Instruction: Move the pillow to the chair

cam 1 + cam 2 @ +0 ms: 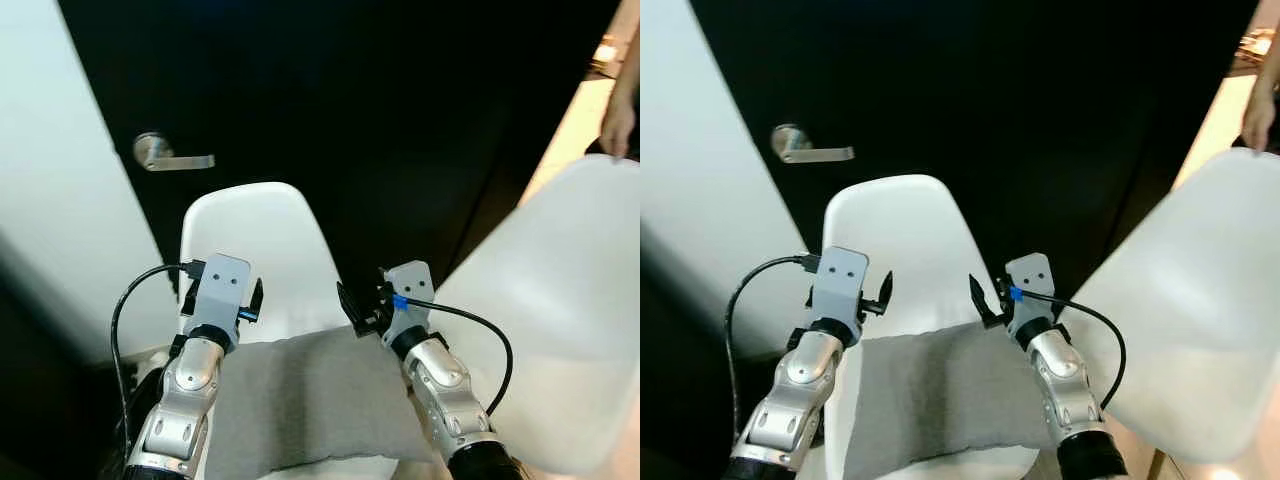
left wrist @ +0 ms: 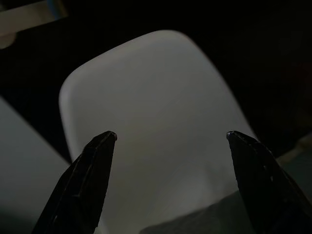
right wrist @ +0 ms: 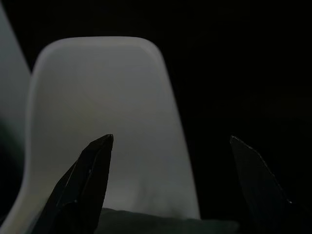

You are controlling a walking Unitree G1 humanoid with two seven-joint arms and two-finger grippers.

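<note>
Pillow [image 1: 305,400]: soft, light; lies on chair [image 1: 255,240] seat; best pinched at left and right edges.
Left gripper [image 2: 170,139]: fingers spread, empty.
Right gripper [image 3: 170,141]: fingers spread, empty.

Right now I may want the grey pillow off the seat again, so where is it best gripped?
Likely by its two side edges, one gripper from each side: the pillow lies flat across the white chair, wide and soft, with left gripper and right gripper open above its far corners.
</note>
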